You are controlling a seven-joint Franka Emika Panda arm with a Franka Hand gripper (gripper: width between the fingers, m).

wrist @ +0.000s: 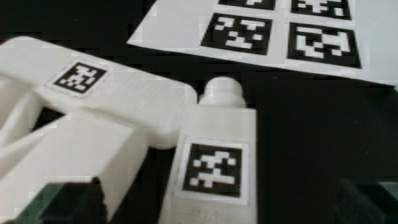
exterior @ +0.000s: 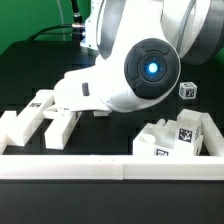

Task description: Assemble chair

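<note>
Chair (exterior: 62,122) — loose small white blocky tagged plastic pieces; at least three under the wrist; hand (wrist: 217,205) wide open, empty; one long white rail (exterior: 100,165) along the black bench (exterior: 30,70) edge.

The black worktop (exterior: 20,70) carries a long white rail (exterior: 100,162) along its six o'clock edge in the exterior view. Beyond it, white chair pieces (exterior: 45,118) lie clustered at eight o'clock, tagged pieces (exterior: 178,135) at four o'clock and a small tagged block (exterior: 187,90) at three o'clock. The wrist view shows the marker board (wrist: 267,30) lying flat near a tagged slab (wrist: 89,80) and a pegged bar (wrist: 222,150).
</note>
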